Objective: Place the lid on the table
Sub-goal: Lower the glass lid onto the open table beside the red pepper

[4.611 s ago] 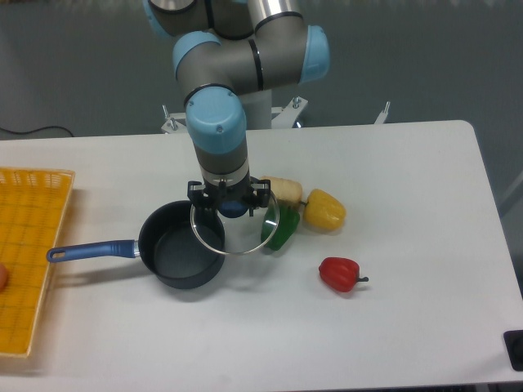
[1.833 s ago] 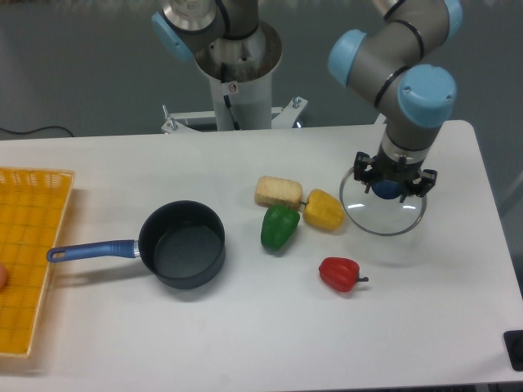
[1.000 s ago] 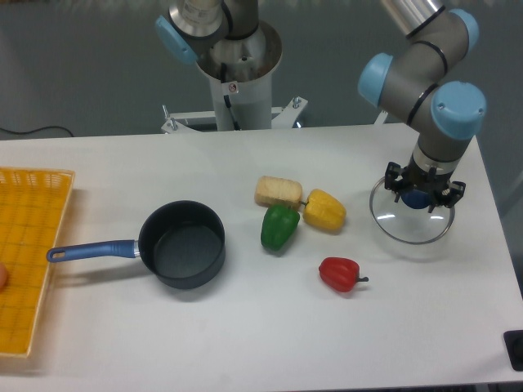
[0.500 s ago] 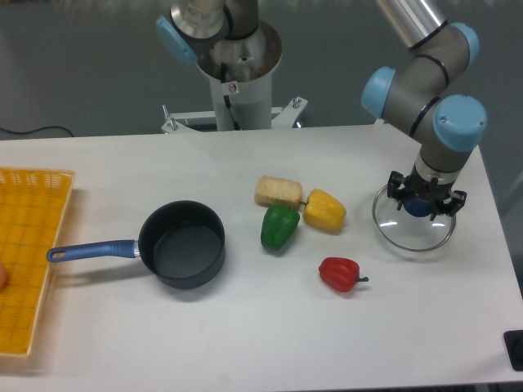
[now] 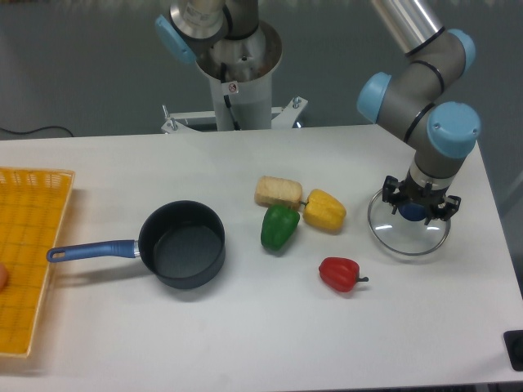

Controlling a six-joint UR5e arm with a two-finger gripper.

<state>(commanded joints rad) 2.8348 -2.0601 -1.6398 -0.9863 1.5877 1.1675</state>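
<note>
The round glass lid [image 5: 402,238] with a thin metal rim lies low over the white table [image 5: 245,327] at the right, right of the peppers. Its dark blue knob [image 5: 414,211] sits between the fingers of my gripper [image 5: 417,209], which points straight down and is shut on the knob. I cannot tell whether the lid's rim touches the tabletop. The dark blue saucepan [image 5: 181,245] stands open, without a lid, left of centre.
A green pepper [image 5: 279,226], a yellow pepper [image 5: 324,210] and a pale bread roll [image 5: 278,191] lie mid-table. A red pepper [image 5: 339,273] lies in front of the lid. A yellow mesh tray [image 5: 29,253] is at the left edge. The saucepan's blue handle [image 5: 90,251] points left.
My gripper carried the lid from above the saucepan across to the right side of the table and lowered it. In the last half second it shifted slightly left.
</note>
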